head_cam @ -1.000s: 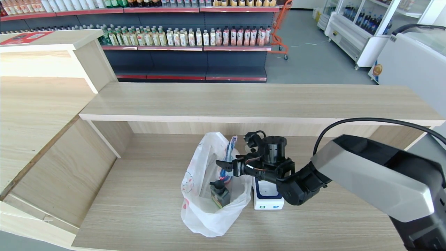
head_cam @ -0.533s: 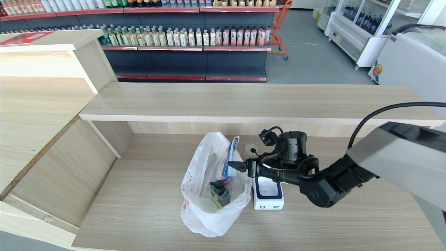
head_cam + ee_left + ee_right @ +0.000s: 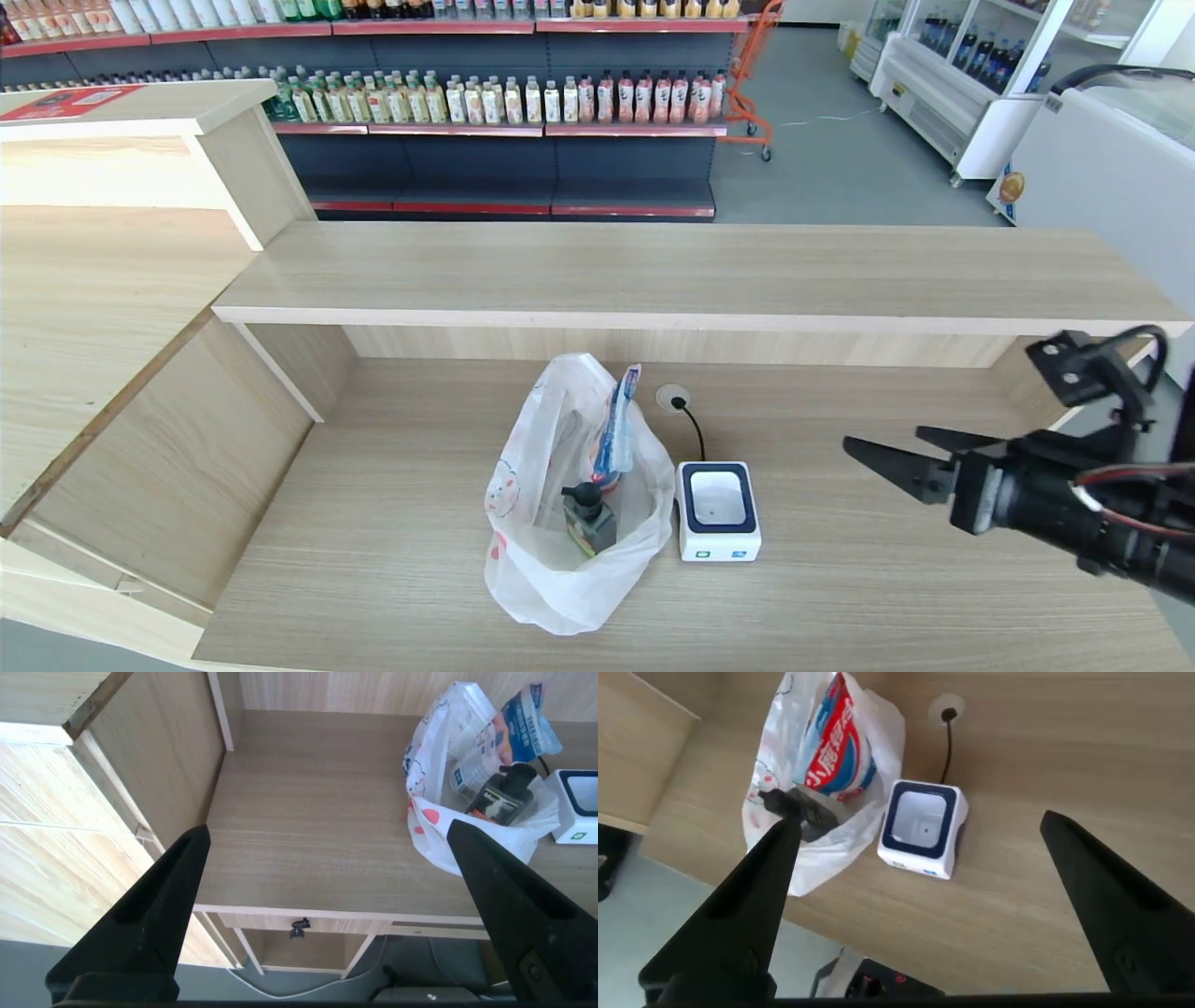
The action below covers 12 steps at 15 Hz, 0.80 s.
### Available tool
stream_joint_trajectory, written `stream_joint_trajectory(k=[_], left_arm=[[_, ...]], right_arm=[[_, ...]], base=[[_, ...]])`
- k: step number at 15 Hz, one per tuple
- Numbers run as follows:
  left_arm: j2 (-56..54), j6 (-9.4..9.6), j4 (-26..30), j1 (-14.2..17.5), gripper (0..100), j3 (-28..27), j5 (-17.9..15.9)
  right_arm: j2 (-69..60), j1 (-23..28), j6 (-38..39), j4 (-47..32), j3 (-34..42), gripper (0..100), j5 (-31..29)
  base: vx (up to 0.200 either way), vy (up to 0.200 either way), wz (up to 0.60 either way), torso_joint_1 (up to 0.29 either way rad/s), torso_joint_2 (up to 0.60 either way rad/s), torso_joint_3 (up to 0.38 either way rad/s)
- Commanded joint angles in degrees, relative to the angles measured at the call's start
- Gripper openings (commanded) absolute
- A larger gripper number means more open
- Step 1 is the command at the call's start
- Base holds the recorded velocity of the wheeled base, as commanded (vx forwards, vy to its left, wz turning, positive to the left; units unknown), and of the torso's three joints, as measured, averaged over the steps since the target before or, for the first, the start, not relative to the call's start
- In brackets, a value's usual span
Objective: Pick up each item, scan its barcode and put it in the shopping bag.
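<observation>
The white shopping bag (image 3: pixel 537 579) stands open at the lower centre of the head view, on the wooden counter (image 3: pixel 392 523). Inside it a blue-and-red packet (image 3: pixel 616 434) leans upright, with a dark pump bottle (image 3: pixel 588 521) low beside it. Just right of the bag sits the white scanner (image 3: pixel 717 511), its black cable (image 3: pixel 693 431) running up to a round hole in the counter. At the right edge, well apart from the scanner, the right gripper (image 3: pixel 882 439) hangs with fingers spread, empty. The left gripper (image 3: pixel 329 831) is spread wide too, holding nothing, above the counter's front edge.
</observation>
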<state>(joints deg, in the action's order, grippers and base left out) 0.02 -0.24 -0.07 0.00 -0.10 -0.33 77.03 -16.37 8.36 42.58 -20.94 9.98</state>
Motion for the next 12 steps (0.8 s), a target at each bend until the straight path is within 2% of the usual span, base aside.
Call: stream_joint_trajectory(k=[1, 4, 5, 7, 9, 12], left_arm=[[0.0, -0.02, 0.0, 0.0, 100, 0.0, 0.0], [0.0, -0.02, 0.0, 0.0, 100, 0.0, 0.0], [0.0, -0.02, 0.0, 0.0, 100, 0.0, 0.0], [0.0, -0.02, 0.0, 0.0, 100, 0.0, 0.0], [0.0, -0.02, 0.0, 0.0, 100, 0.0, 0.0], [0.0, -0.02, 0.0, 0.0, 100, 0.0, 0.0]], right_arm=[[-39.1, 11.2, -4.2, -13.6, 20.5, 100, -6.3], [-64.9, 14.6, -5.8, -36.3, 20.9, 100, -7.1], [-71.4, 14.7, -7.1, -42.1, 20.9, 100, -9.2], [-72.8, 13.8, -7.9, -43.0, 20.9, 100, -9.6], [-75.0, 15.8, -7.8, -43.0, 20.9, 100, -9.7], [-77.0, 16.2, -7.4, -43.0, 20.9, 100, -10.0]], base=[[0.0, 0.0, 0.0, 0.0, 0.0, 0.0], [0.0, 0.0, 0.0, 0.0, 0.0, 0.0], [0.0, 0.0, 0.0, 0.0, 0.0, 0.0], [0.0, 0.0, 0.0, 0.0, 0.0, 0.0], [0.0, 0.0, 0.0, 0.0, 0.0, 0.0], [0.0, 0.0, 0.0, 0.0, 0.0, 0.0]])
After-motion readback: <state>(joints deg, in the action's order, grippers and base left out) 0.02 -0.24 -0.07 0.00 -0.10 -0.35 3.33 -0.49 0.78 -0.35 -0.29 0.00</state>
